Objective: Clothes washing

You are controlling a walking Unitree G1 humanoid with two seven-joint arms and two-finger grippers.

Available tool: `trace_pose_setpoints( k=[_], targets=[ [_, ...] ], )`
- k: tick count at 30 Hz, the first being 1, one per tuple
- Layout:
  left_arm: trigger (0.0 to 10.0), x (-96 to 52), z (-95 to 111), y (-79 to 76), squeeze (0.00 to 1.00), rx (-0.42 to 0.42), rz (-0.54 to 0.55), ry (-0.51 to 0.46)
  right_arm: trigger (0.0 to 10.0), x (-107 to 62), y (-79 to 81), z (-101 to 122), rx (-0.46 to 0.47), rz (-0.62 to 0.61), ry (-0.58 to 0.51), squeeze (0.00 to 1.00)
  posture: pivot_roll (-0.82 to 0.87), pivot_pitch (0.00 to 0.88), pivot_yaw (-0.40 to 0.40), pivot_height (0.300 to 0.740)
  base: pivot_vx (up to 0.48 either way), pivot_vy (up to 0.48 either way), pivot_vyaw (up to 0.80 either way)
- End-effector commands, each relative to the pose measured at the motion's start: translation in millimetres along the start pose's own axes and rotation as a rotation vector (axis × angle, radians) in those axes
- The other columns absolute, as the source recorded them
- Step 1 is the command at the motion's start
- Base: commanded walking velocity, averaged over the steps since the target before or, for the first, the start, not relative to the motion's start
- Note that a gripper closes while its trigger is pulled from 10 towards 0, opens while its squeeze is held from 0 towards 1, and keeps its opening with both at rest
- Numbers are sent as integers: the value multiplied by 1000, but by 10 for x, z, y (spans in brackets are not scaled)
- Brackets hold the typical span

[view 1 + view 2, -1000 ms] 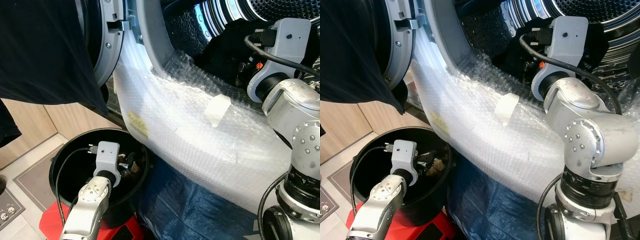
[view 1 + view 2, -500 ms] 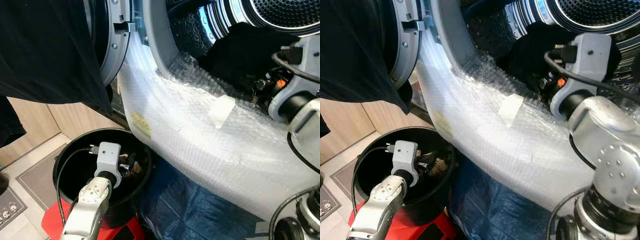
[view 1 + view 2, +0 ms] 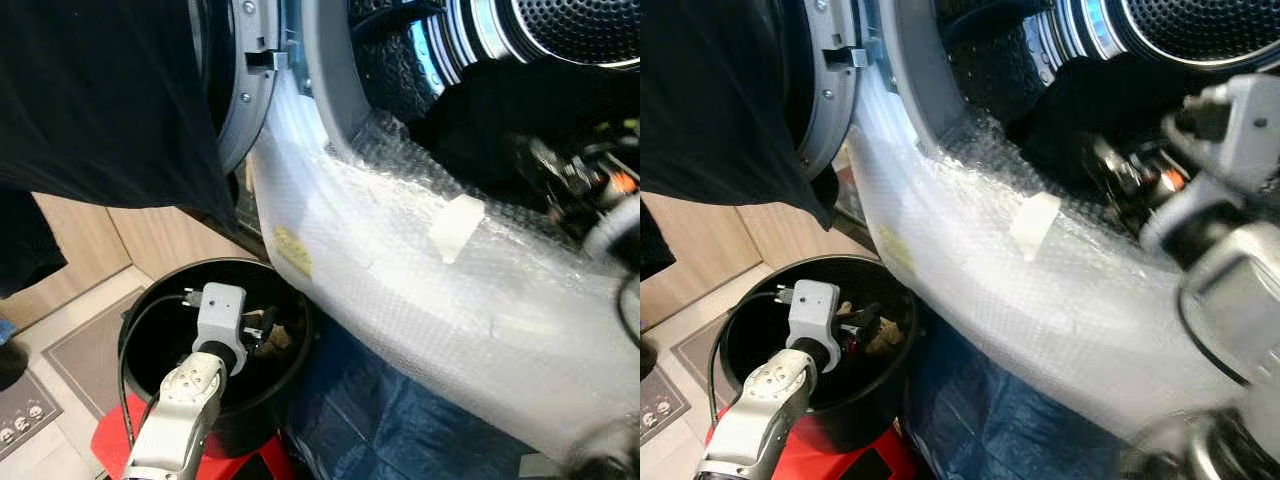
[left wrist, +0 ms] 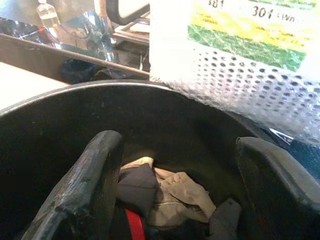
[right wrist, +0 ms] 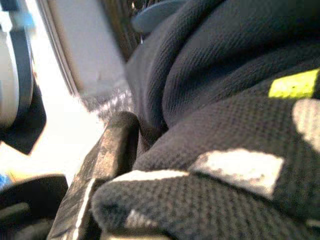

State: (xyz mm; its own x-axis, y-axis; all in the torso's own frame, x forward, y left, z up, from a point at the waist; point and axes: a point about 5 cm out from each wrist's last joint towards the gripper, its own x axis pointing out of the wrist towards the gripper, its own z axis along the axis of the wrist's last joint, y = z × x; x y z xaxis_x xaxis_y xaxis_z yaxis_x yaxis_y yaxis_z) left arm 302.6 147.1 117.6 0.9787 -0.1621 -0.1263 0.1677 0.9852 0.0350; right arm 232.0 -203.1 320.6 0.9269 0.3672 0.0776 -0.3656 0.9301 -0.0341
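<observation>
The left gripper (image 4: 175, 185) hangs inside the black bucket (image 3: 150, 330), jaws spread wide, with crumpled clothes (image 4: 165, 192) lying just past and between its fingertips, untouched. The right gripper (image 3: 1120, 170) is blurred at the washing machine drum (image 3: 1200, 30), pressed into a dark knitted garment (image 5: 225, 150) that bulges beside one finger (image 5: 107, 155); I cannot tell how its jaws stand.

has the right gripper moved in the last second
Yes. The right gripper has drawn back from inside the drum toward the bubble-wrapped rim, judged against the tape patch.
</observation>
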Motion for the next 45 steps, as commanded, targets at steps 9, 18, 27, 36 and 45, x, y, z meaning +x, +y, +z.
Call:
trace_pose_setpoints(
  k=[9, 18, 27, 36, 45],
  targets=[
    [10000, 25, 15, -3, 0, 7, -9, -3, 10000, -112, -24, 20, -62, -10, -32, 0, 8, 9, -41, 740, 0, 0, 0],
    [10000, 26, 14, -3, 0, 7, -10, -3, 10000, -135, -35, 5, -80, 4, -31, 0, 8, 9, -41, 740, 0, 0, 0],
    [10000, 36, 67, 26, 0, 3, 13, -23, 10000, 435, 257, 391, 2, 186, -360, 0, 47, 12, -44, 740, 0, 0, 0],
    [10000, 13, 100, 54, 0, 3, 34, -33, 10000, 1487, 401, 615, 94, 53, -242, 0, 91, 13, -48, 740, 0, 0, 0],
    [10000, 28, 126, 32, 0, 8, 26, -39, 10000, 1870, -121, 949, -45, -448, -230, 0, 107, 0, -45, 740, 0, 0, 0]
  ],
)
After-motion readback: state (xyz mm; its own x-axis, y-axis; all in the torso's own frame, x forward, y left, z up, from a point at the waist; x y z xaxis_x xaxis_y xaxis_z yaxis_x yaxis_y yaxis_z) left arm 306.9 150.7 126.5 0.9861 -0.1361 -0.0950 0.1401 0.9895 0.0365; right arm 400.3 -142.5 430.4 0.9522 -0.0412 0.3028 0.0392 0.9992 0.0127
